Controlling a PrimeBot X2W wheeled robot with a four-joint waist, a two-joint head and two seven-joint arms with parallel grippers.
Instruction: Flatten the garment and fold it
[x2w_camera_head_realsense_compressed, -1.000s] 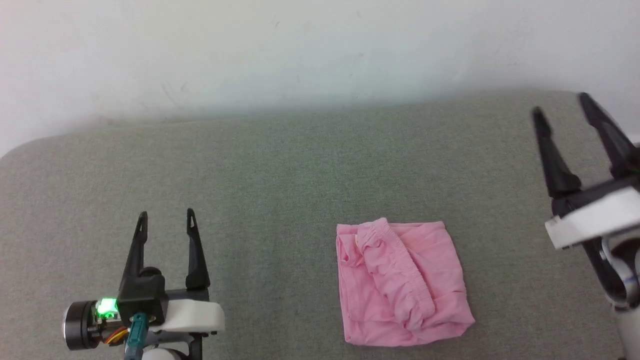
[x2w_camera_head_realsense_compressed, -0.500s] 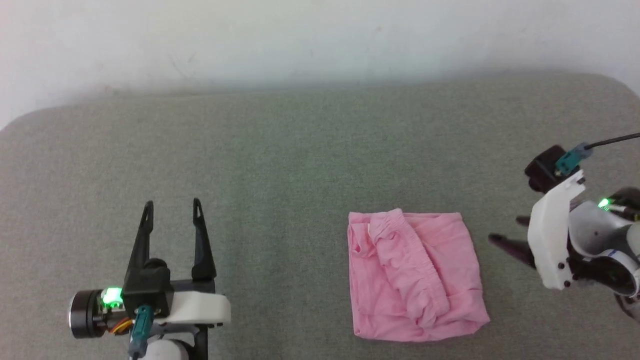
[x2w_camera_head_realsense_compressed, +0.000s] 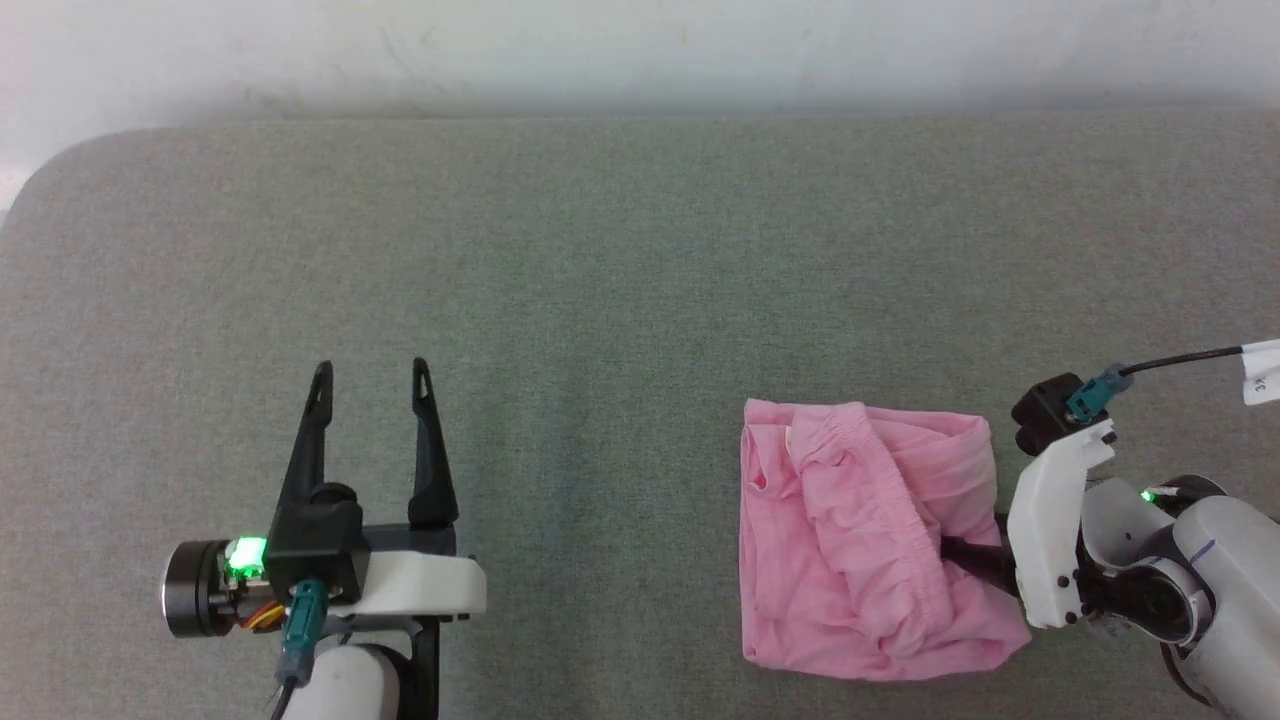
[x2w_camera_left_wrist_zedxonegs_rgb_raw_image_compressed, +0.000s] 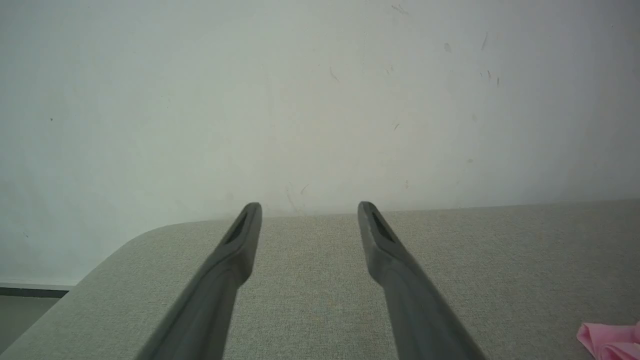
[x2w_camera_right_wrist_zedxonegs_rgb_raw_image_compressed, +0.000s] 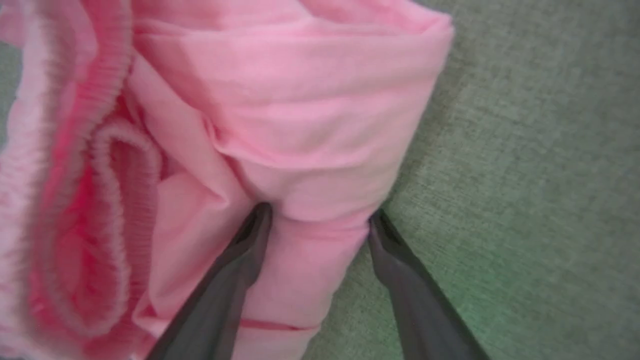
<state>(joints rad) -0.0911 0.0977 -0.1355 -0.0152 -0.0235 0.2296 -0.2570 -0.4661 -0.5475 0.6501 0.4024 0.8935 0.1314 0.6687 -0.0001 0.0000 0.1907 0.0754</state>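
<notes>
On the grey fabric surface, thin light-pink cloth garment lies bunched; right gripper, wide, straddles its edge fold. Left gripper wide, empty.

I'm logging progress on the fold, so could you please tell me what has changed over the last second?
The right gripper swung down from up high, turned toward the shorts and now straddles a fold at their right edge, jaws open. That edge has bunched up. The left gripper stayed open, clear of the shorts. The shift of the whole picture is the head camera moving.
</notes>
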